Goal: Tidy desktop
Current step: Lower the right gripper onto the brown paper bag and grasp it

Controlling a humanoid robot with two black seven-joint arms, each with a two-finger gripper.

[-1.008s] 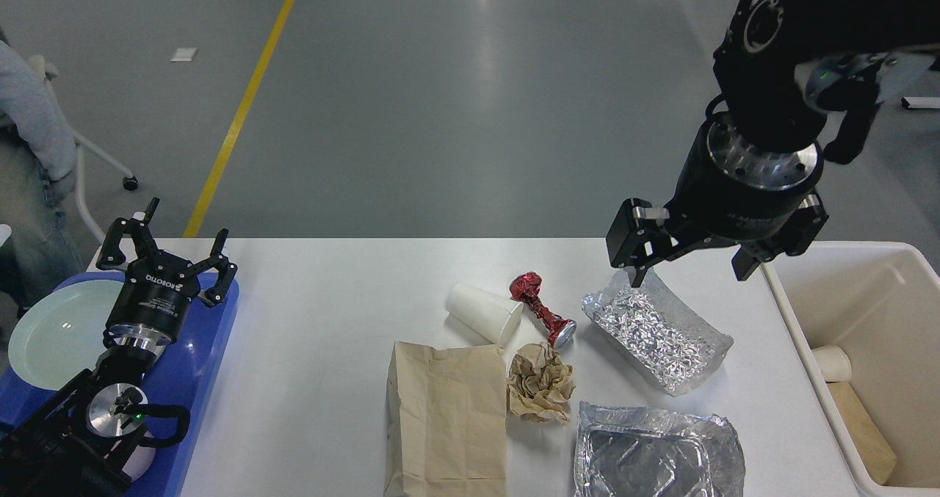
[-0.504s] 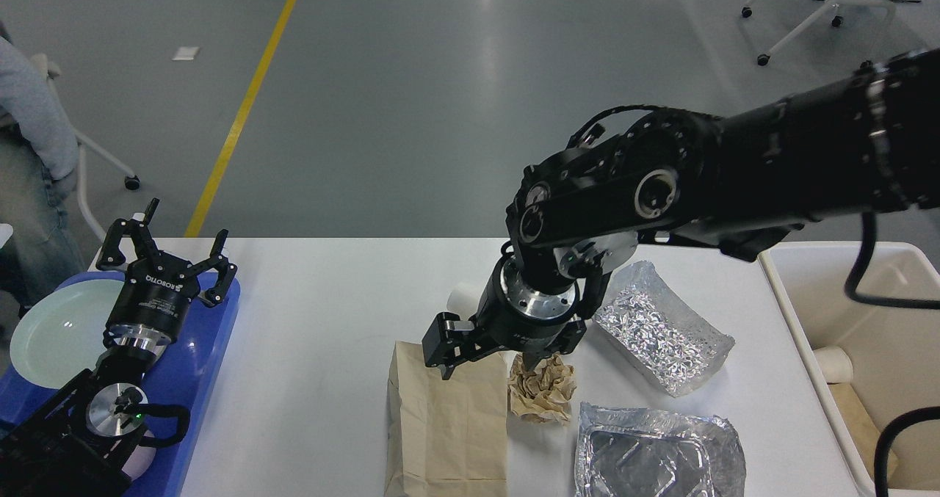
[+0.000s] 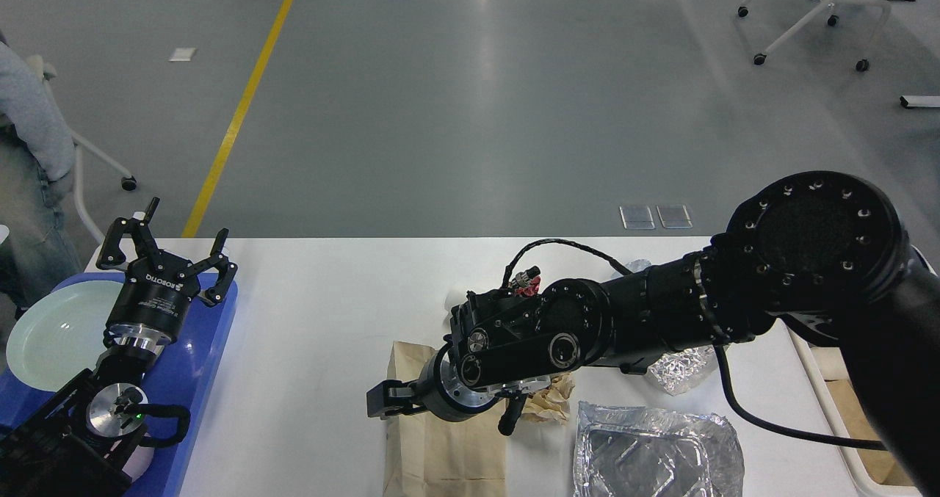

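Observation:
The white desktop (image 3: 316, 321) carries litter in its middle and right part. A flat brown paper bag (image 3: 440, 456) lies at the front edge. My right gripper (image 3: 444, 411) hangs low over the bag's top end, open, with nothing between its fingers. A crumpled brown paper ball (image 3: 552, 405) sits just right of it, partly under my wrist. A foil tray (image 3: 653, 453) lies at the front right. My right arm covers most of a crumpled foil sheet (image 3: 679, 368) and a crushed red can. My left gripper (image 3: 169, 244) stands open above the blue tray (image 3: 213, 350).
A pale green plate (image 3: 48, 332) rests on the blue tray at the far left. The cream bin (image 3: 802, 354) stands at the table's right end, mostly behind my arm. A person (image 3: 29, 137) sits beyond the left corner. A wheeled chair (image 3: 815, 12) stands far back right.
My right arm has swung left from beside the bin and dropped low, so its open gripper now hangs over the paper bag. It now hides the white cup. The left arm has not moved.

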